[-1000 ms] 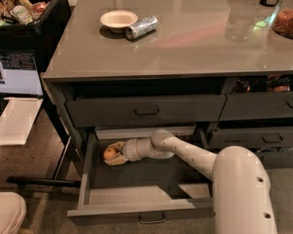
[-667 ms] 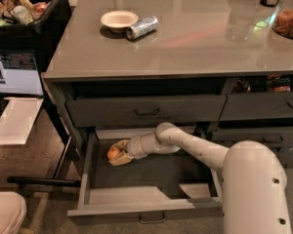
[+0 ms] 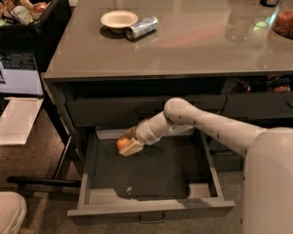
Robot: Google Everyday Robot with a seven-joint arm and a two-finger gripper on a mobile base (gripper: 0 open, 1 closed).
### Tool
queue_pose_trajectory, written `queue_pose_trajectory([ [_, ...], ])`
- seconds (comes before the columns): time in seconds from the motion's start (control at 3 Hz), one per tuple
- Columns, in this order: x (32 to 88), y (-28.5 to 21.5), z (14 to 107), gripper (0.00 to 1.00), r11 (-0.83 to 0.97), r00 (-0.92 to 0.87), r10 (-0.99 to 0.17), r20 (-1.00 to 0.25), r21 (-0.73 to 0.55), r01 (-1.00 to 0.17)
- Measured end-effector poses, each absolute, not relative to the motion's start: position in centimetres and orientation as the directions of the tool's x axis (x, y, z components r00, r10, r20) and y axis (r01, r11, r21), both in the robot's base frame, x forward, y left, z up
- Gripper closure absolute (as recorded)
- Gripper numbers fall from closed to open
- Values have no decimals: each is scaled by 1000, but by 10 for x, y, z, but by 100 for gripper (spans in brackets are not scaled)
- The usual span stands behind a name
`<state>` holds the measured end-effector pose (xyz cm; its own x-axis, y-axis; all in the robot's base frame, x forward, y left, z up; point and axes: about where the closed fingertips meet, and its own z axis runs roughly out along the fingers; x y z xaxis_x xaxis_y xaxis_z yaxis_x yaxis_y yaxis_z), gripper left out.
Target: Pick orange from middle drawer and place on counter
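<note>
Orange against dark grey: the orange (image 3: 122, 142) sits between the tan fingers (image 3: 133, 148) of the gripper (image 3: 125, 145), which look clenched around it. The gripper is inside the open middle drawer (image 3: 151, 209), toward its back left, below the front edge of the table (image 3: 185, 48) and nearer the table's front-left corner than its right one. From where I stand the fruit seems to hang a little above the drawer floor instead of resting on it, though I cannot be sure of the gap. The white arm (image 3: 205, 123) reaches in from the right, passing in front of the shut upper drawer (image 3: 102, 112).

I judge that the pick is done or nearly so, and the carrying-out is the step in hand. The next move calls for drawing the orange forward and up, clear of the upper drawer's face and the table's overhanging front edge, before swinging it over the top. That gap looks tight, so lifting too early risks a knock.

On the table, a white bowl (image 3: 118, 19) and a silver drink can (image 3: 141, 27) lie touching or nearly so, toward the back-left corner. The stretch along the front edge looks like the easiest spot for setting the fruit down, and being round, it may roll once let go.
</note>
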<state>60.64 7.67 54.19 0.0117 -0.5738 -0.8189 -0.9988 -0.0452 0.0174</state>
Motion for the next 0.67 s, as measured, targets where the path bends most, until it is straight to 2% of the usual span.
queue_pose_trajectory([
  [0.67, 609, 53, 646, 100, -42, 34, -737, -676, -6, -999],
])
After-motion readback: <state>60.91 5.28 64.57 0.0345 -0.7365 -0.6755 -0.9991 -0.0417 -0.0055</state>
